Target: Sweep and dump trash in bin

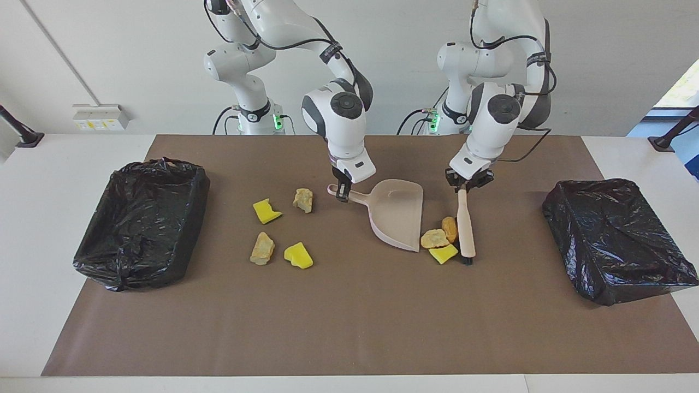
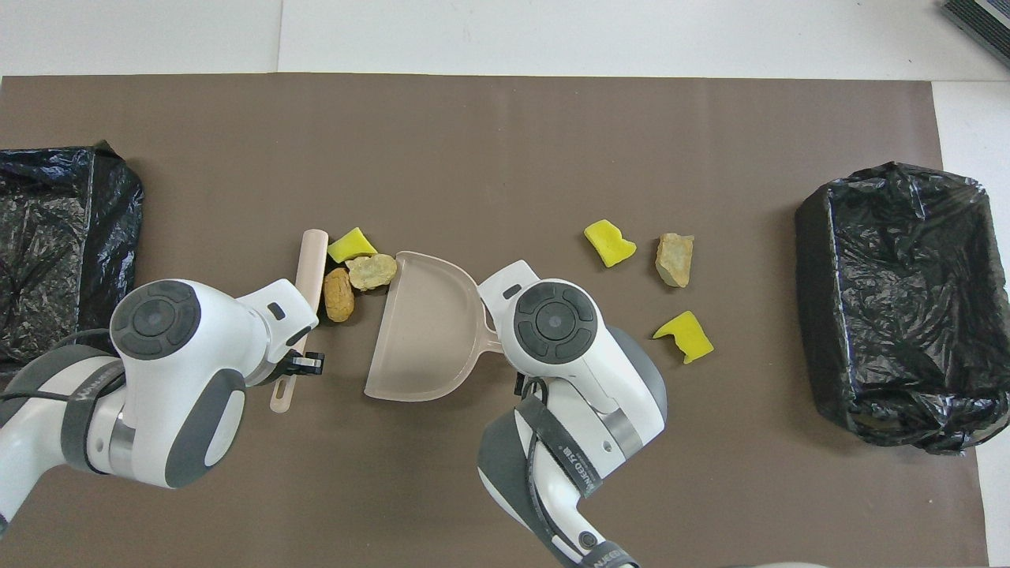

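Starting at the left edge of the facing view, a tray lined with a black bag (image 1: 143, 221) sits open and, as far as I can see, holds no scraps, so nothing looks dumped yet. Moving in, four scraps lie loose on the brown mat (image 1: 349, 327), well apart from the pan: a yellow sponge chunk (image 1: 266, 211) and a beige rock-like lump (image 1: 303, 200) in the upper pair, another beige lump (image 1: 262, 248) and a second yellow chunk (image 1: 298, 255) below them. Now centre frame: the right gripper (image 1: 343, 192) is down on the dustpan (image 1: 398, 213), fingers clamped on its handle, the pan's mouth aimed at lower right. Right at that mouth sits the working pile, a beige lump (image 1: 434, 238), an orange-brown oval lump (image 1: 450, 228) and a yellow sponge piece (image 1: 443, 254), bunched together and touching the brush (image 1: 466, 226). The left gripper (image 1: 464, 186) grips the top of the brush handle, the bristle end resting at the lower end beside the pile. In the overhead view the same trio (image 2: 359, 264) lies just outside the pan's lip, not inside it. My read: the first sweep is set up, three scraps one push from the pan, four more to gather, all dumping to come. Far right, the second bagged bin (image 1: 617, 240) waits.
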